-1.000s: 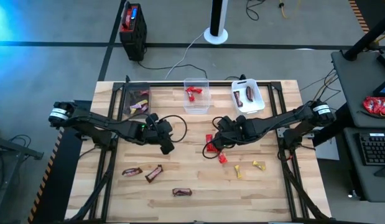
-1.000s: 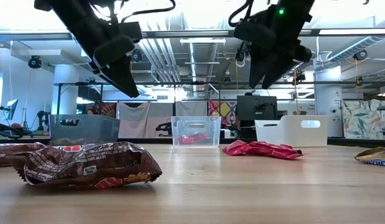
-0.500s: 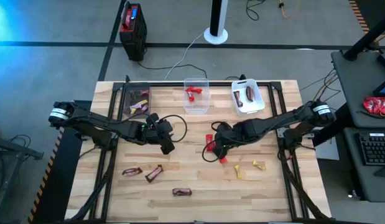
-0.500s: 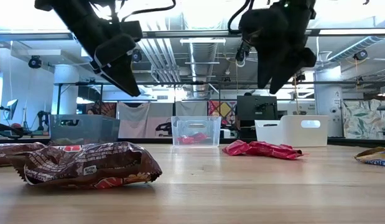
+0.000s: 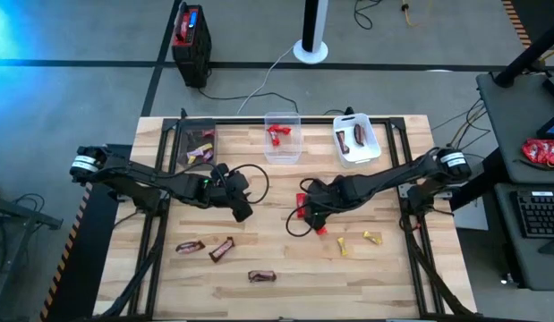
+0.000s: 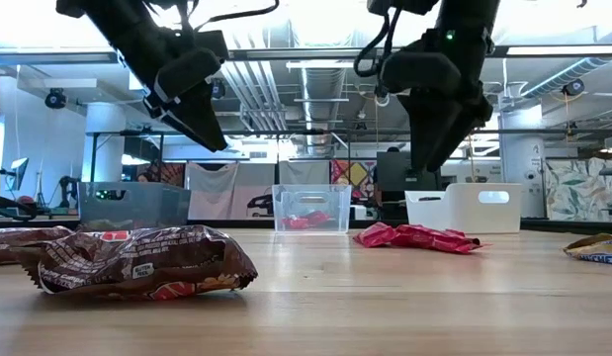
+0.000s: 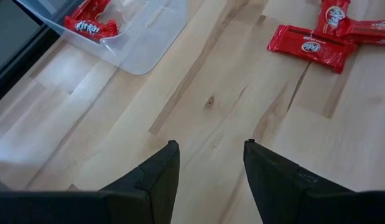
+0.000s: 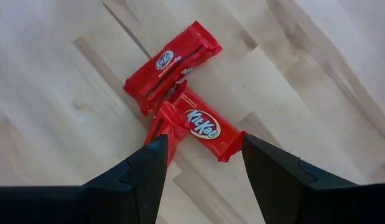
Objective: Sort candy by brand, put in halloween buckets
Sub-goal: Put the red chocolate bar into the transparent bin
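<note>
Right gripper [image 8: 201, 163] wide over three red KitKat bars [image 8: 195, 123], left gripper [image 7: 209, 160] wide, hovering mid-table

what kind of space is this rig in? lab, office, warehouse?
Probably an open-plan robotics lab or workshop: exposed ceiling ducts overhead, a grey concrete floor with cables, and a side desk with a black keyboard beside the slatted wooden table.

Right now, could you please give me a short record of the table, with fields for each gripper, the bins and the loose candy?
right gripper: open, above three red KitKat bars on the table
left gripper: open, over bare wood, waiting
grey bin: small yellow and pink pieces
clear bin: red bars
white bin: dark brown bars
loose candy: three brown bars at the front left, two yellow pieces at the right
</note>
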Available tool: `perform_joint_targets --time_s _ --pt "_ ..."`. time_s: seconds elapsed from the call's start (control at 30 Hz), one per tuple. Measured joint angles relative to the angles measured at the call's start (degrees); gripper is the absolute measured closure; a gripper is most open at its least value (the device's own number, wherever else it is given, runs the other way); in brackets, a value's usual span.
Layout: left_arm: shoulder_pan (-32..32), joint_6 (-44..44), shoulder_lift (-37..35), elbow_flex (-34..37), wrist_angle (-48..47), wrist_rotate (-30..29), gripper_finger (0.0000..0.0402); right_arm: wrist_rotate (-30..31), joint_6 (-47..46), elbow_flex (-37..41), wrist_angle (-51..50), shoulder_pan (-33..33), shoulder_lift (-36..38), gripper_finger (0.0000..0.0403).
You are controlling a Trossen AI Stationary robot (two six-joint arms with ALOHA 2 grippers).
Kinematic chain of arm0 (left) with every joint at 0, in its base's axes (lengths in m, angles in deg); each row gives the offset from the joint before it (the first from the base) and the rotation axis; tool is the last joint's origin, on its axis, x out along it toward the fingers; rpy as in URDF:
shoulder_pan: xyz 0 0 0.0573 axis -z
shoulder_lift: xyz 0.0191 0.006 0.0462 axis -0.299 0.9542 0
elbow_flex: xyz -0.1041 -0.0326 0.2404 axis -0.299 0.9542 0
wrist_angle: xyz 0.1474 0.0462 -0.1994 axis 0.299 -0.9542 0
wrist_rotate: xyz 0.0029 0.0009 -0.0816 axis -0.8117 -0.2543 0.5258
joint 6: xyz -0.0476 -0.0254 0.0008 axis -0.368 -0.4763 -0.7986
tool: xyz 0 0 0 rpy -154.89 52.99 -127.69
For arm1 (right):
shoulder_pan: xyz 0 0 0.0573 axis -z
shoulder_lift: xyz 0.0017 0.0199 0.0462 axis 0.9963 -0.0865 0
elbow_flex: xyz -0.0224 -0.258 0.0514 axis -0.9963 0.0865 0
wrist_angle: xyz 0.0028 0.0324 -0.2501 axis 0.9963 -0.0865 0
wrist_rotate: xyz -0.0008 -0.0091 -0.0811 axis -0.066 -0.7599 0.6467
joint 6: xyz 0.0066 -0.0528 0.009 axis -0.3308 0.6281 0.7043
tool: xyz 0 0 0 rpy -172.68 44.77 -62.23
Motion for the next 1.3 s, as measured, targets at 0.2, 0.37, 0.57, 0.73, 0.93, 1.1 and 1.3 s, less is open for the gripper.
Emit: perform_joint_targets --time_s 0.2,0.37,0.57,0.73,0.93,1.1,1.3 --pt "0.03 0.03 -0.02 0.0 0.16 0.11 0.0239 -0.63 1.34 0.09 -0.09 0.02 -0.53 0.0202" --pt "0.03 0.03 -0.02 0.0 0.31 0.11 0.0239 -0.19 5.66 0.13 -0.07 0.02 -0.21 0.0202" --pt "0.03 0.03 -0.02 0.0 0.38 0.15 0.0239 -0.26 16.52 0.95 -0.05 -0.25 -0.45 0.0202" --pt "0.05 0.05 -0.02 0.0 0.38 0.17 0.0239 -2.86 24.57 3.97 0.26 -1.04 -0.53 0.0202" --pt "0.05 0.05 -0.02 0.0 0.6 0.17 0.0239 -0.77 25.97 8.68 2.78 -1.01 -0.53 0.0202" --pt "0.07 1.27 -0.02 0.0 0.84 0.16 0.0239 1.15 32.48 12.79 12.84 -1.01 -0.53 0.0202" --pt "0.09 2.94 -0.02 -0.01 1.01 -0.14 0.0239 3.46 38.54 15.86 18.85 0.92 -0.53 0.0202"
